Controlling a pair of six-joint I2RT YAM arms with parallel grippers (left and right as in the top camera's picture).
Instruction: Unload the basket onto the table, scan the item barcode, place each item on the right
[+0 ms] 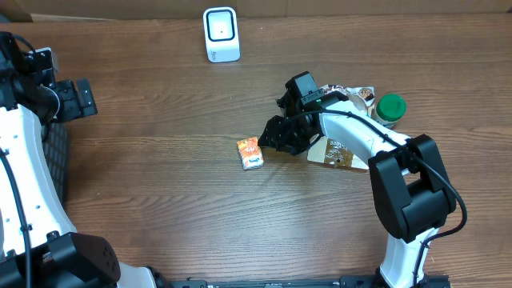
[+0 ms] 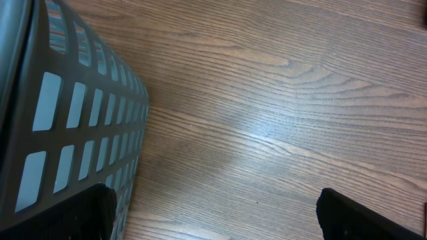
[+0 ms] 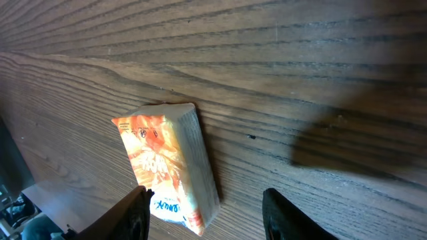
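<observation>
The right arm [image 1: 408, 200] rises from its base at the near right of the wooden surface [image 1: 160, 200] and reaches left and away, towards the middle.

The orange packet [image 1: 250, 152] lies flat near the middle of the surface, broad printed face up. One end is white with blue lettering. The right pincer [image 1: 266, 142] sits low, just beside the packet on its right. It is released, with the jaws partly apart and nothing grasped. In the right wrist view one of the fingers [image 3: 137, 213] stands close against the packet's edge; contact there cannot be confirmed. The other finger stands apart from the packet, with bare wood between them.

A brown pouch [image 1: 340, 154] lies flat under the right forearm. Just beyond it stands a green-lidded jar [image 1: 391, 107], upright, with a printed bag [image 1: 362, 94] beside it on the left.

At the far left, the left pincer [image 1: 83, 98] is released, jaws fully apart. The left wrist view shows only bare wood between its fingers [image 2: 93, 212]. A dark slotted basket [image 2: 60, 120] stands just beside it.

The white scanner [image 1: 221, 34] stands upright at the far edge, well apart from the orange packet
</observation>
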